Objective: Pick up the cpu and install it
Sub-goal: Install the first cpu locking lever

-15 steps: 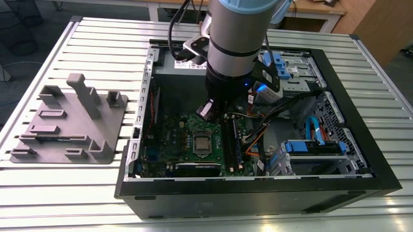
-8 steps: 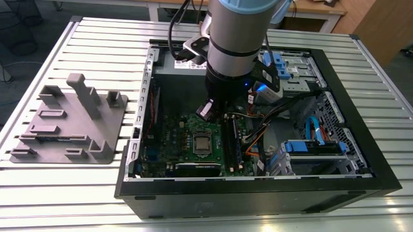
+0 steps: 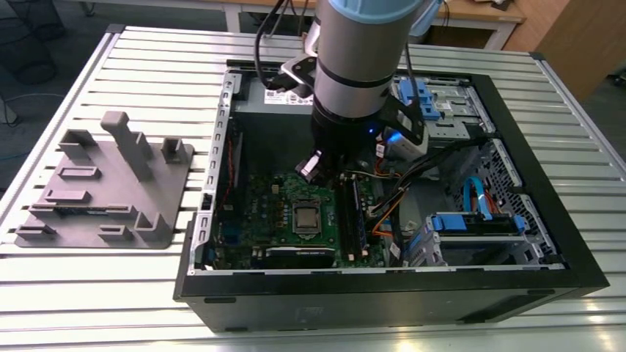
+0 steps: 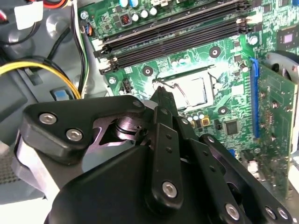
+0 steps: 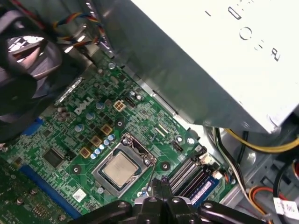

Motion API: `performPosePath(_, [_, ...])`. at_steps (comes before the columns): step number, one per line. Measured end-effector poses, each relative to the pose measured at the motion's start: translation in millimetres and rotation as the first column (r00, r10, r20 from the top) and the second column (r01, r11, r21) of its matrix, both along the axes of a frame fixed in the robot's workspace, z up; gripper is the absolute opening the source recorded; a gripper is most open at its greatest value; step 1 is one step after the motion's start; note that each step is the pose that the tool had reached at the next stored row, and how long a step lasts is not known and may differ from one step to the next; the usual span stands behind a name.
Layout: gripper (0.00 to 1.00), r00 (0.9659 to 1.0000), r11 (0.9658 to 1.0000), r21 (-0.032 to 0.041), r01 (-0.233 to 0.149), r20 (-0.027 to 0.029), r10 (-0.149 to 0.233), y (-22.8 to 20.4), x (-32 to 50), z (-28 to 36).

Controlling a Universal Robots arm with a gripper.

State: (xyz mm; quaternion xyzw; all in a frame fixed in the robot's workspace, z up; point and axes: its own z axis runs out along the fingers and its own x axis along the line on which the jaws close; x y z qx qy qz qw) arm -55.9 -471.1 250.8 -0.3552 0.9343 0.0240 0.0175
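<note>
The cpu (image 3: 307,218) lies flat inside its metal-framed socket on the green motherboard (image 3: 264,198) of the open computer case. Its silver top also shows in the first wrist view (image 5: 119,169) and as a pale square in the second wrist view (image 4: 191,88). My gripper (image 3: 310,173) hangs inside the case just above the board, beside the socket's far edge. Its black fingers meet at one tip in both wrist views (image 4: 160,93) (image 5: 157,183), shut with nothing between them. A thin socket lever (image 5: 153,172) stands next to the tip.
The grey power supply box (image 5: 210,60) rises close beside the arm. Memory slots (image 4: 177,37), yellow cables (image 4: 42,67), a fan (image 5: 28,56) and an expansion card (image 4: 275,130) ring the socket. A grey parts fixture (image 3: 108,183) sits outside the case on the exterior view's left.
</note>
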Motion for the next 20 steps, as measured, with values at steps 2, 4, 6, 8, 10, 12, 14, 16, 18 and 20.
performPosePath(2, [0.11, 0.9998, 0.9998, -0.0013, 0.022, 0.0006, -0.022, 0.0, 0.0, -0.8])
performPosePath(4, [0.11, 0.9995, 0.9995, -0.0036, 0.032, 0.0005, -0.032, -0.5, -0.4, -1.6])
performPosePath(6, [0.11, 0.9995, 0.9995, -0.004, 0.032, 0.0007, -0.032, -0.7, -1.4, -2.2])
performPosePath(8, [0.11, 0.9995, 0.9995, -0.0043, 0.032, 0.0007, -0.032, -1.0, -2.4, -2.8])
performPosePath(10, [0.11, 0.9995, 0.9994, -0.0048, 0.033, 0.0007, -0.033, -1.9, -2.7, -3.9])
performPosePath(12, [0.11, 0.9994, 0.9994, -0.0052, 0.035, 0.0007, -0.035, -2.9, -3.3, -5.3])
performPosePath(14, [0.11, 0.9993, 0.9993, -0.0057, 0.036, 0.0007, -0.036, -4.0, -3.9, -6.5])
performPosePath(16, [0.11, 0.9992, 0.9992, -0.0061, 0.039, 0.0007, -0.039, -5.2, -4.2, -7.7])
performPosePath(18, [0.11, 0.999, 0.999, -0.007, 0.044, 0.0008, -0.044, -6.4, -4.3, -8.8])
performPosePath(20, [0.11, 0.9987, 0.9987, -0.0078, 0.05, 0.0008, -0.05, -8.2, -4.2, -9.8])
